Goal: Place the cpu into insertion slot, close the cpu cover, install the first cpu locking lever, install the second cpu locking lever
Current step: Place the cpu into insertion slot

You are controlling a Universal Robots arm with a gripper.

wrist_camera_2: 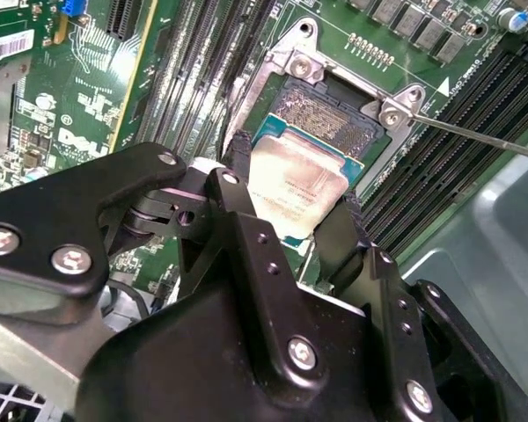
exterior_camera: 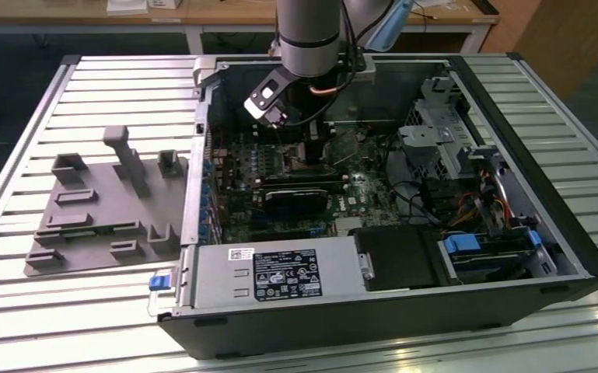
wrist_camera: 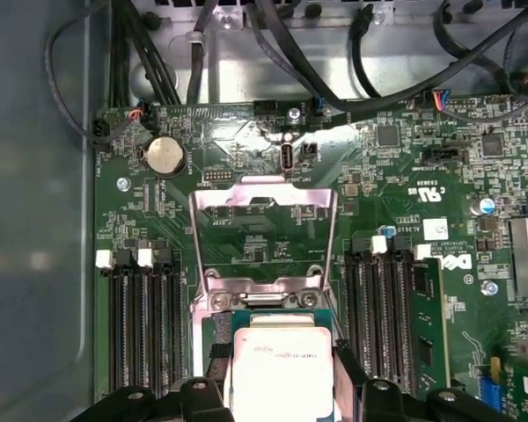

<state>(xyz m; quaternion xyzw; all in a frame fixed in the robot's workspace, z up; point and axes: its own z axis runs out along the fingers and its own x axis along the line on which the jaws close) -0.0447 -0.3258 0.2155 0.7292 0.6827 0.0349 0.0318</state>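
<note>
My gripper point(wrist_camera_2: 292, 185) is shut on the cpu point(wrist_camera_2: 301, 176), its black fingers point(wrist_camera_2: 238, 167) pressing two opposite edges of the silver-topped chip. The cpu hangs close over the insertion slot point(wrist_camera_2: 330, 110), covering the slot's near part, while the dark contact field beyond it stays exposed. In the first wrist view the cpu point(wrist_camera: 282, 360) sits between the fingers point(wrist_camera: 202, 391), and the cpu cover point(wrist_camera: 266, 186) is swung open, lying back over the green board. A thin locking lever point(wrist_camera_2: 475, 138) sticks out beside the slot. In the exterior view the gripper point(exterior_camera: 301, 151) is down inside the computer case.
Black memory slots point(wrist_camera: 141, 325) flank the socket on both sides. Black cables point(wrist_camera: 352, 61) hang along the case wall. A black card point(exterior_camera: 299, 198) and a power supply point(exterior_camera: 278, 276) sit nearer in the case. A grey fixture plate point(exterior_camera: 102, 210) lies on the slatted table at the exterior view's left.
</note>
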